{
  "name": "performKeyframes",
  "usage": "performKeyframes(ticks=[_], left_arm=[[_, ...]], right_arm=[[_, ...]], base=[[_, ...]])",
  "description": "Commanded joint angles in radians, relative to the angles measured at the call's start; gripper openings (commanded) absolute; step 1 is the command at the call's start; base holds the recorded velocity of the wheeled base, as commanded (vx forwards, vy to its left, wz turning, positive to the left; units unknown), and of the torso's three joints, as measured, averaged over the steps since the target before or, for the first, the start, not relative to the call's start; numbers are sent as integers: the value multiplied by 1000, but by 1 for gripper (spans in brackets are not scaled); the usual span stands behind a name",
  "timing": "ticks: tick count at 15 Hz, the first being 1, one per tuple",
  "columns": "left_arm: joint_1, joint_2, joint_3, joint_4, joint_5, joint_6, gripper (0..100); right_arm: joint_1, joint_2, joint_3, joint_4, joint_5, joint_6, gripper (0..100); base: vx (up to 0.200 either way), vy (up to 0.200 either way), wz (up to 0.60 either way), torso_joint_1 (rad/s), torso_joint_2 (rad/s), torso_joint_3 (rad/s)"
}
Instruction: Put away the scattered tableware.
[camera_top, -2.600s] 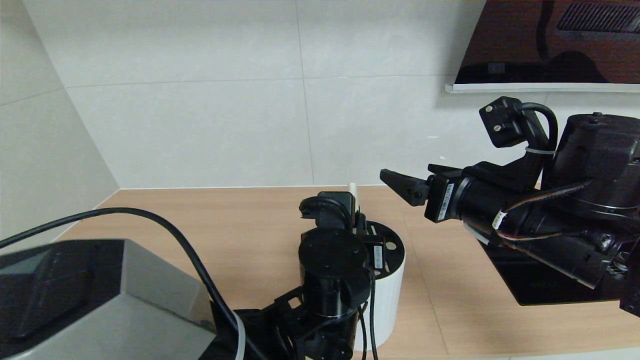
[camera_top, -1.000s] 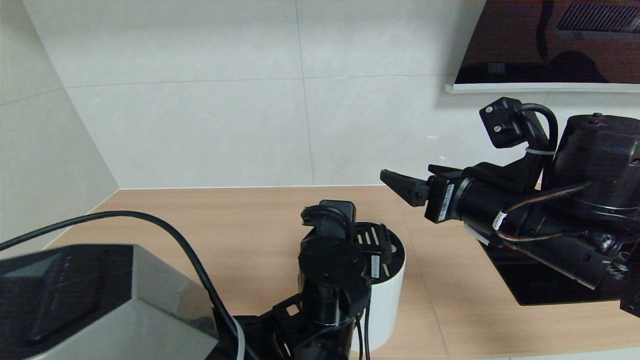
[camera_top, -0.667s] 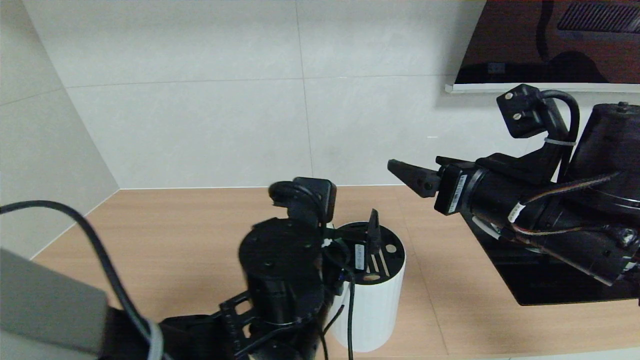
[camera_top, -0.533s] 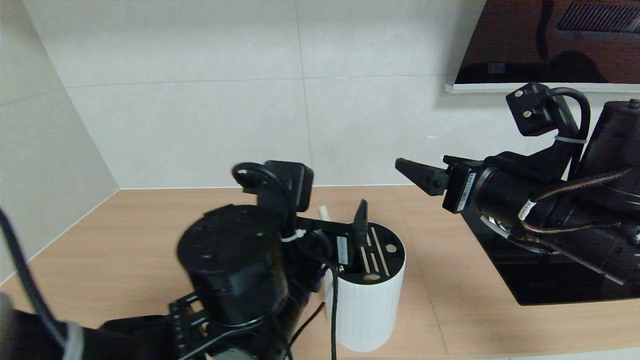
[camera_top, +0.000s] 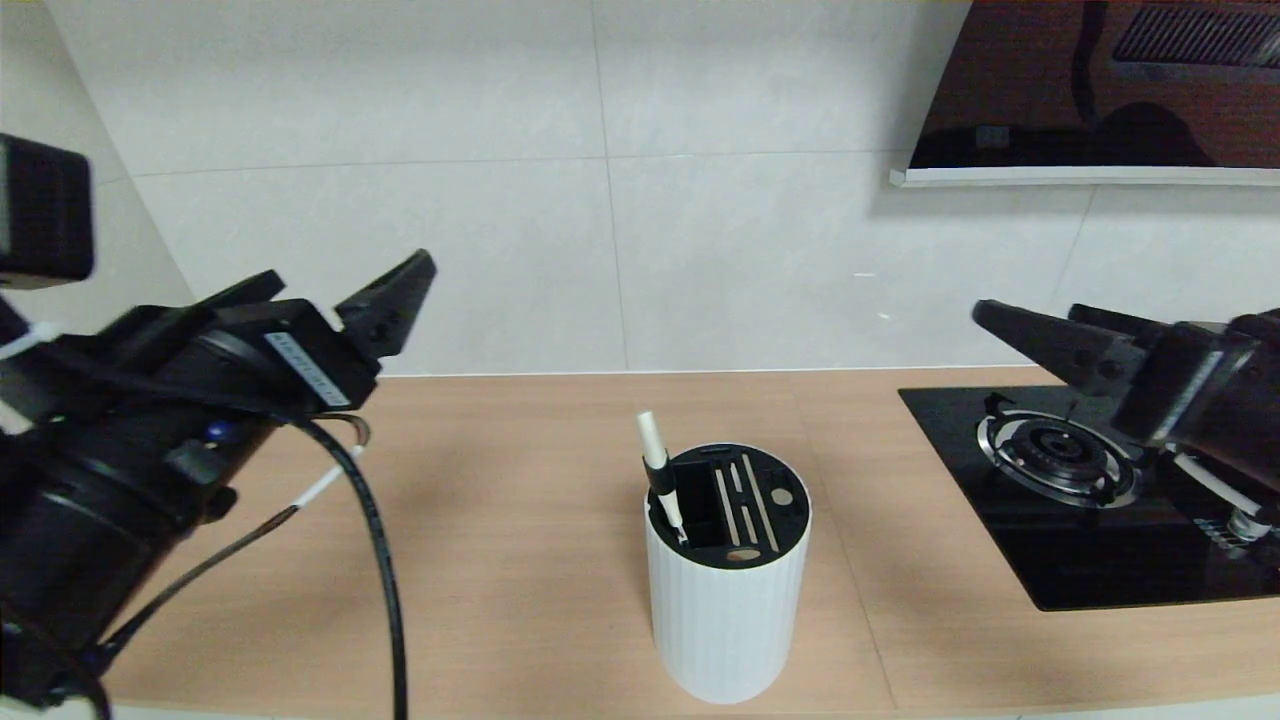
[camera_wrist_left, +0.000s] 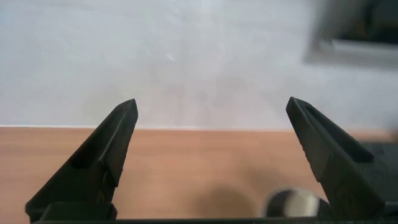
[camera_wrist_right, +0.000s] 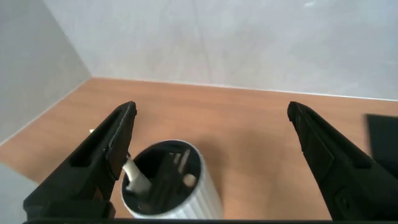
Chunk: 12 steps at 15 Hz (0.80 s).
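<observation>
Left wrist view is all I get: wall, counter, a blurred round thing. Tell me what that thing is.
Observer: A white ribbed holder, upright on the wooden counter.
Operator: Report its contents.
Observer: One white-handled utensil leans in the large opening of its black top.
Operator: Now the other arm.
Observer: The right gripper is open and holds nothing, raised near the black stove.
</observation>
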<state>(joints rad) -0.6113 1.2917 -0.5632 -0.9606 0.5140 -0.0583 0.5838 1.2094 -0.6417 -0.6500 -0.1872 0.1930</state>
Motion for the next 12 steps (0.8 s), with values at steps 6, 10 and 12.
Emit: performKeyframes(ticks=[6, 10, 12], left_arm=[[263, -766, 57, 784, -135, 5, 100], [367, -983, -17, 1086, -160, 5, 100], [423, -1052, -11, 1094, -166, 5, 100]], right_arm=[[-315, -577, 234, 168, 5, -4, 100], [-380, -883, 231, 388, -3, -162, 100], [-457, -1038, 221, 500, 3, -221, 100]], base=[[0, 0, 0, 0, 0, 0], [0, 0, 0, 0, 0, 0], [0, 0, 0, 0, 0, 0]])
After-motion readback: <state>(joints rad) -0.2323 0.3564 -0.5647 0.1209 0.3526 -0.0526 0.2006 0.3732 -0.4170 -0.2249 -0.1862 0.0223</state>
